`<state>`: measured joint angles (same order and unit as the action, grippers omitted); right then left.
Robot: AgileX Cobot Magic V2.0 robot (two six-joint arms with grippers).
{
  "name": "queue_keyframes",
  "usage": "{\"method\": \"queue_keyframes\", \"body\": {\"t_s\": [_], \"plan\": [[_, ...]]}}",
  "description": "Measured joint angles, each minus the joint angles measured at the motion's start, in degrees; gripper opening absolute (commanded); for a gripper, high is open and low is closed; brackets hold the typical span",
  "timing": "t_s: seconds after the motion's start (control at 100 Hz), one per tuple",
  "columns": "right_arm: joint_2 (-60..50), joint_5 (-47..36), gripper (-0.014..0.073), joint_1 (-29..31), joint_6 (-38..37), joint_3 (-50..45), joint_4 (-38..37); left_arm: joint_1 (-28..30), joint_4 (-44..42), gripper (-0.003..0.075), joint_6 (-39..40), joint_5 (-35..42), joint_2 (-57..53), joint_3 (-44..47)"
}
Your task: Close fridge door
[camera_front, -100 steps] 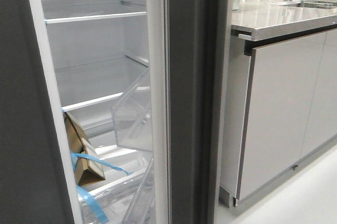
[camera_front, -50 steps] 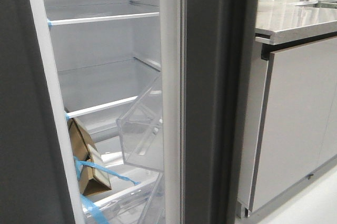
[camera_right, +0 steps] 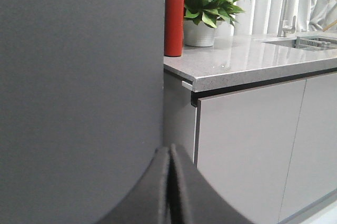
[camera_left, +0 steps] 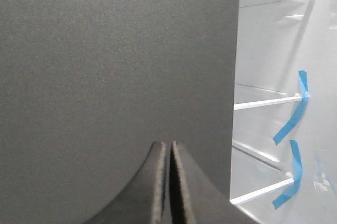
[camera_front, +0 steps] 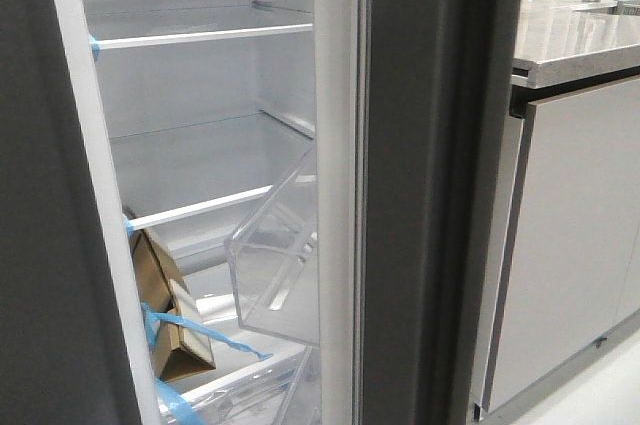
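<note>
In a kitchen beside a counter point(camera_front: 575, 40), the open fridge door point(camera_front: 440, 185) now covers more of the cabinets than a second ago, swinging wider open; left pincer point(camera_left: 169, 182) and right pincer point(camera_right: 169, 184) are pressed together, empty.

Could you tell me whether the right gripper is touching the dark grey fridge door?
Cannot tell. In the right wrist view the shut right gripper overlaps the fridge door, but the fingertips' contact point is not visible.
</note>
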<state>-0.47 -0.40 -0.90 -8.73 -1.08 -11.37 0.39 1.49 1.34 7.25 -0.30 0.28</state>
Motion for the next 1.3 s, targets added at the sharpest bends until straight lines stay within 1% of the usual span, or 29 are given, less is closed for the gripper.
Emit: {"method": "queue_keyframes", "body": {"t_s": [0.38,0.43,0.51,0.59,0.67,0.81,0.95,1.2,1.3], "plan": [[0.00,-0.41,-0.0046,0.00,0.00,0.00,0.00,0.00,0.00,-0.0020,0.00,0.00,0.00,0.00],[0.00,-1.48,-0.0046,0.00,-0.35,0.00,1.20,0.00,0.00,-0.0020,0.00,0.00,0.00,0.00],[0.00,-2.11,-0.0046,0.00,-1.12,0.00,6.15,0.00,0.00,-0.0020,0.00,0.00,0.00,0.00],[0.00,0.40,-0.0046,0.00,-1.47,0.75,10.44,0.00,0.00,-0.0020,0.00,0.00,0.00,0.00],[1.01,5.94,-0.0046,0.00,-1.48,4.20,12.77,0.00,0.00,-0.0020,0.00,0.00,0.00,0.00],[7.19,13.67,-0.0046,0.00,-1.60,13.12,16.07,0.00,0.00,-0.0020,0.00,0.00,0.00,0.00],[15.00,15.50,-0.0046,0.00,-1.60,20.82,19.93,0.00,0.00,-0.0020,0.00,0.00,0.00,0.00],[29.21,20.01,-0.0046,0.00,-1.60,31.62,23.88,0.00,0.00,-0.0020,0.00,0.00,0.00,0.00],[35.01,22.40,-0.0046,0.00,-1.60,35.10,27.81,0.00,0.00,-0.0020,0.00,0.00,0.00,0.00]]}}
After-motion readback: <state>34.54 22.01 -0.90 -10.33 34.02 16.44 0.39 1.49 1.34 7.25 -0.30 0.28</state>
